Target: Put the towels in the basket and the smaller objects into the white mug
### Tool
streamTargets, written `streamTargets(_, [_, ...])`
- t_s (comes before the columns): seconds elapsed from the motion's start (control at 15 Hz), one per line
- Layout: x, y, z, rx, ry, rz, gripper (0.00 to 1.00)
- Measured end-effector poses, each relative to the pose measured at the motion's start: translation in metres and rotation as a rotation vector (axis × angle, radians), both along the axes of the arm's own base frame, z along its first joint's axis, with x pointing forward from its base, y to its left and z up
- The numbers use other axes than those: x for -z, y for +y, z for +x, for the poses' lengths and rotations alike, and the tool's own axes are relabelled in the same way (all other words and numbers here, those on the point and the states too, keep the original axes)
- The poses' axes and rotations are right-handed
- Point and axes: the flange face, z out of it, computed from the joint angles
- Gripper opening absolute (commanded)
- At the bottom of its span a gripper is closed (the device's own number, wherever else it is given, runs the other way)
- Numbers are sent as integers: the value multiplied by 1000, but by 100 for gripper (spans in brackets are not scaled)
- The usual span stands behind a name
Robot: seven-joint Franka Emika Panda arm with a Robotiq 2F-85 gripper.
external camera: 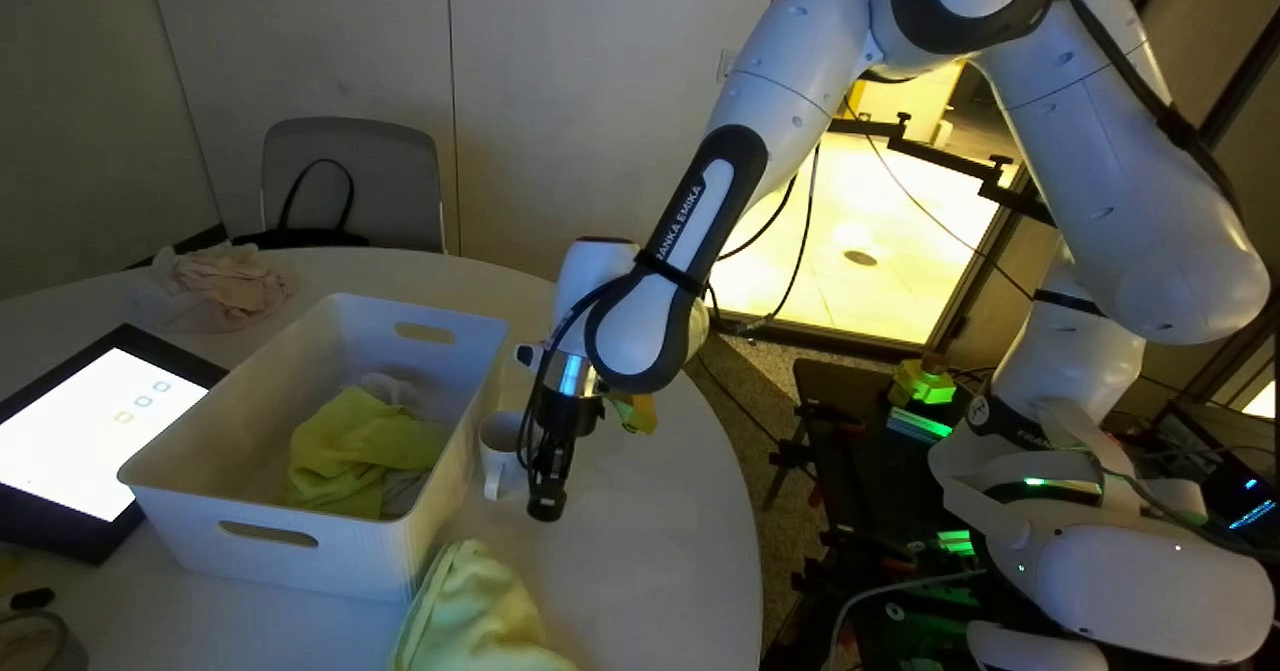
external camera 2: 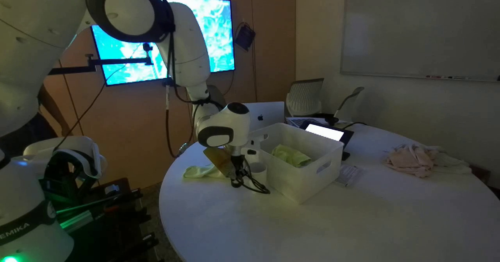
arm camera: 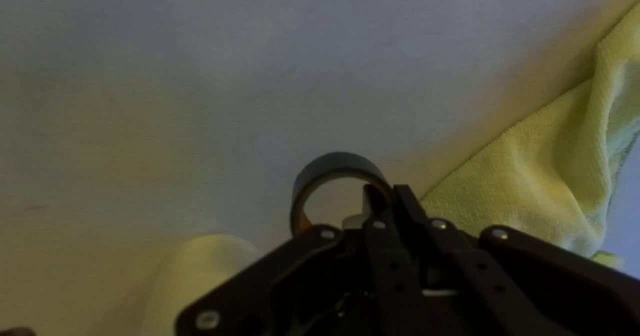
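Note:
My gripper (arm camera: 387,196) is shut on the wall of a dark tape-like ring (arm camera: 340,163); one finger is inside the ring, one outside. In both exterior views the gripper (external camera: 547,499) (external camera 2: 236,183) is low over the table, beside the white mug (external camera: 500,436) (external camera 2: 258,172); the ring is hard to make out there. The white basket (external camera: 270,561) (external camera 2: 289,188) stands by the mug and holds a yellow-green towel (external camera: 350,446) (external camera 2: 289,154). Another yellow-green towel (external camera: 475,611) (external camera 2: 199,172) lies on the table and shows in the wrist view (arm camera: 540,186). Pink and white towels (external camera: 230,286) (external camera 2: 414,160) lie beyond the basket.
A tablet (external camera: 90,431) (external camera 2: 326,131) leans near the basket. A small black object (external camera: 32,599) and another ring (external camera: 45,641) are at the table's near left in an exterior view. A laptop (external camera 2: 269,115) stands behind the basket. A pale rounded shape (arm camera: 205,266) is near the gripper.

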Motion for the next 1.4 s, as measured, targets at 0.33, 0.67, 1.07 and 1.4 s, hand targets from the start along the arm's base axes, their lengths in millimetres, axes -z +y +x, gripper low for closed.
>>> streamTargets(0.33, [-38, 0, -9, 17, -59, -21, 2])
streamTargets(0.67, [-77, 1, -10, 50, -116, -49, 2])
streamTargets(1.07, [-104, 2, 0, 107, -167, -75, 2])
streamTargets(1.4, [-108, 0, 11, 153, -179, -110, 2])
